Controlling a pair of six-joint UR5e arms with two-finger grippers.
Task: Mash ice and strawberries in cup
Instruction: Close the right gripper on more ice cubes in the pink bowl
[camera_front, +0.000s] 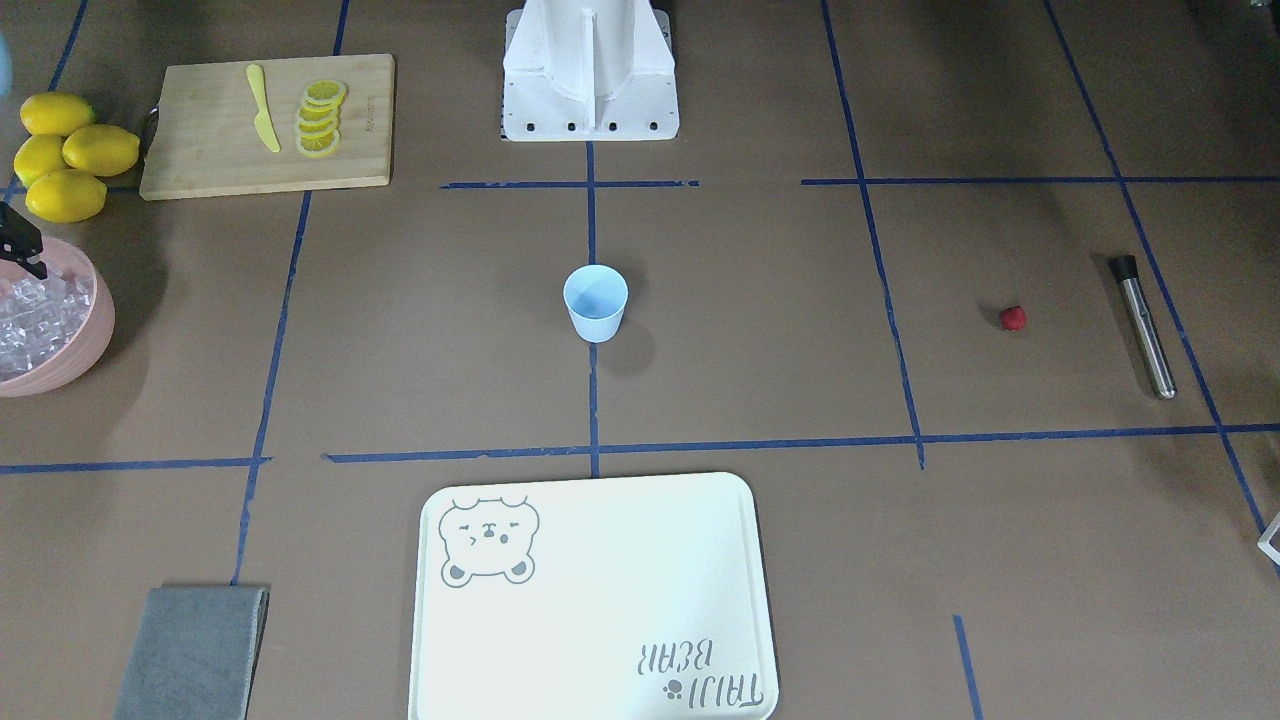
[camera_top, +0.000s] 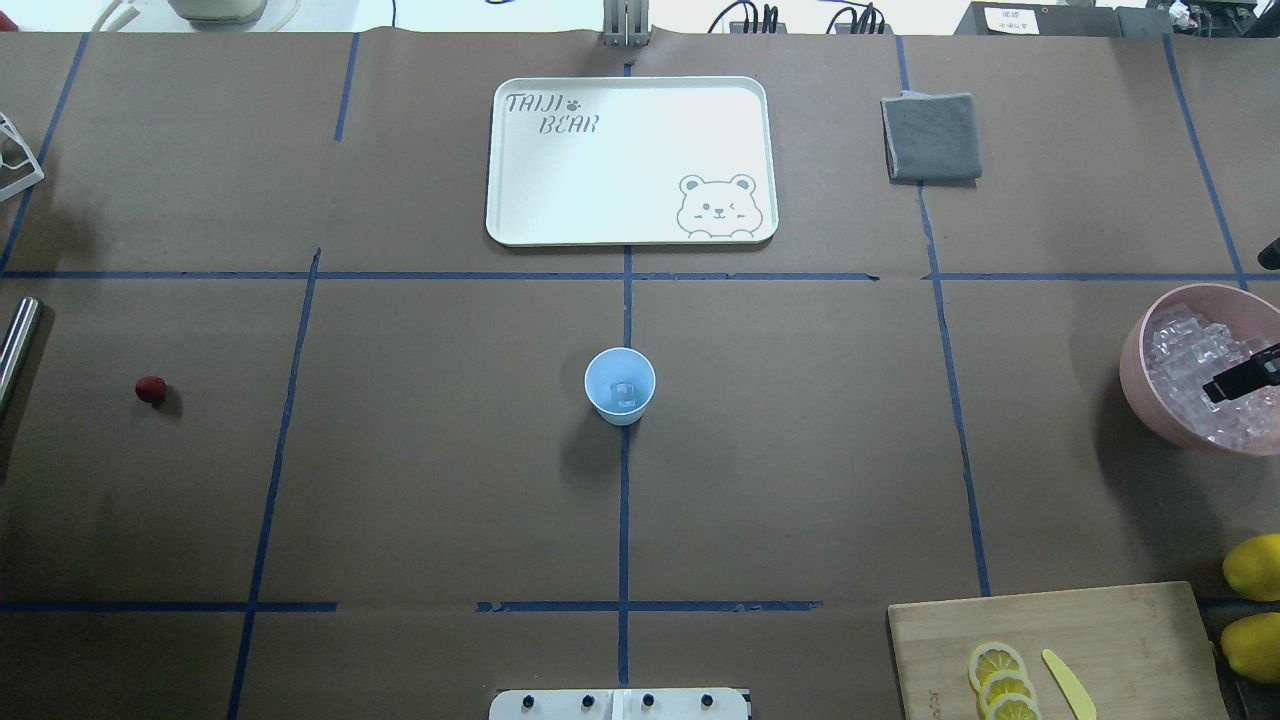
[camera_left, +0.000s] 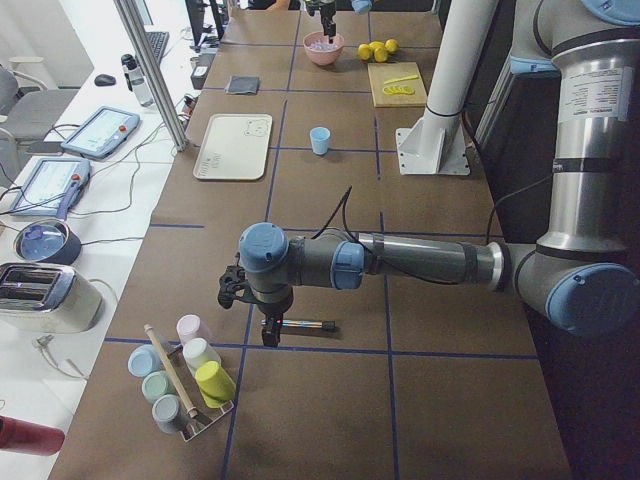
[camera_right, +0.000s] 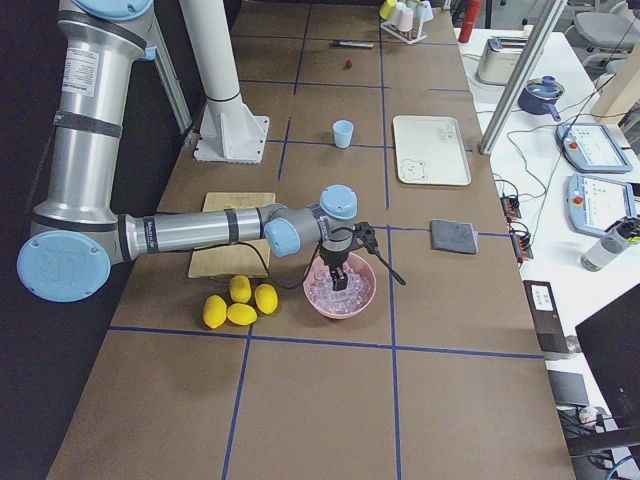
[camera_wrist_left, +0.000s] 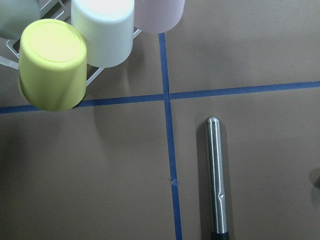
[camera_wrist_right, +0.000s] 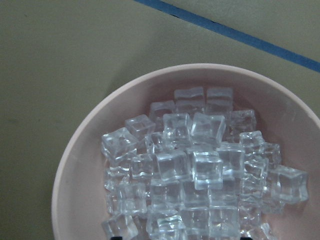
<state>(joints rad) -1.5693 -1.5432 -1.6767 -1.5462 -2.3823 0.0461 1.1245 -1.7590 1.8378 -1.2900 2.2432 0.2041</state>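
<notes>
1. As I judge it, the step in hand is loading ice. The light-blue cup (camera_top: 620, 385) stands mid-frame on the worktop (camera_top: 400, 480), with one ice cube (camera_top: 625, 394) inside.
2. The right pincer (camera_right: 338, 278) hangs in the pink bowl (camera_top: 1135, 365) of ice cubes (camera_wrist_right: 190, 165) at the overhead view's right edge. It is not yet clenched on a cube.
3. The strawberry (camera_top: 150, 389) lies at far left, well apart from the cup.
4. The left pincer (camera_left: 262, 318) hovers over the steel muddler (camera_front: 1143, 325), and it is open.
5. The next move likely calls for carrying a cube above the cup's rim before letting go.
</notes>
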